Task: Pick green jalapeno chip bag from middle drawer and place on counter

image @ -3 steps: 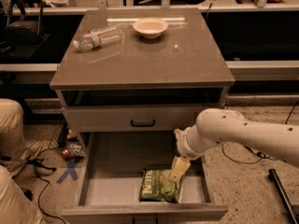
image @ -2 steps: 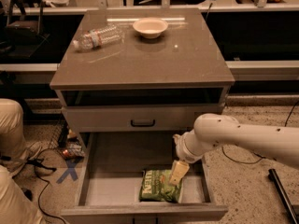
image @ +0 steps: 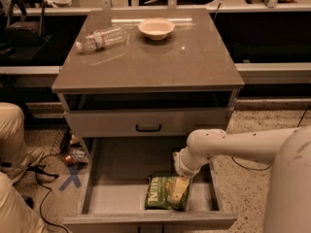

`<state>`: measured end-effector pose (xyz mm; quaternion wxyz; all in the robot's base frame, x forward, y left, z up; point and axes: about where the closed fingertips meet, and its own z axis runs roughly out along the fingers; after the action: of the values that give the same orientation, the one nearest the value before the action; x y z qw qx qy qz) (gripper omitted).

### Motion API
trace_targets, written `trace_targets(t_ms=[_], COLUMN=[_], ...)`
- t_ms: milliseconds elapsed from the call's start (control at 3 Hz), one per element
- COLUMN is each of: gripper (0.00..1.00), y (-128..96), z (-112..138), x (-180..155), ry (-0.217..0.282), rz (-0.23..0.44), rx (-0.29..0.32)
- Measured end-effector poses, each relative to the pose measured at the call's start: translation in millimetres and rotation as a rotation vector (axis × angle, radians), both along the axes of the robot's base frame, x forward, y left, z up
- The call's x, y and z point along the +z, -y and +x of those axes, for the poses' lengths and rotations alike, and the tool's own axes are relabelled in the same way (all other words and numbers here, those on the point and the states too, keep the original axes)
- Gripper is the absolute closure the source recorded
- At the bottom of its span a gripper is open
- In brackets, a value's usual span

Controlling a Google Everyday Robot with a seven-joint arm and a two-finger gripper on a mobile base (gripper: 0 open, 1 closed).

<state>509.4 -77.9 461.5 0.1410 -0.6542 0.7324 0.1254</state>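
Note:
The green jalapeno chip bag [image: 160, 194] lies flat on the pale floor of the open middle drawer [image: 116, 198], near its front, right of centre. My gripper [image: 179, 189] reaches down into the drawer from the right on the white arm [image: 228, 147] and sits over the right part of the bag, touching or just above it. The counter [image: 155, 62] is the glossy grey-brown top of the cabinet, above the drawer.
A clear water bottle [image: 99, 38] lies on the counter's back left, with a white bowl [image: 156, 28] at the back centre. A shut upper drawer with a black handle [image: 148, 127] overhangs the open drawer. A person's legs [image: 12, 135] and cables [image: 43, 178] are on the floor at left.
The arm has moved left and lower into the drawer. The gripper has gone from beside the bag's upper right corner to over the bag's right part. The bag has not moved.

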Motion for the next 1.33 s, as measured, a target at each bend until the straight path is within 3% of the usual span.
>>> trace_targets(t_ms=[1000,1333], gripper=[0.0,0.25], y=[-36,-34], z=[-5,-3], x=[-60,-77], ry=[-0.075,-0.096], rz=[-0.04,-0.048], rx=[0.076,0.064])
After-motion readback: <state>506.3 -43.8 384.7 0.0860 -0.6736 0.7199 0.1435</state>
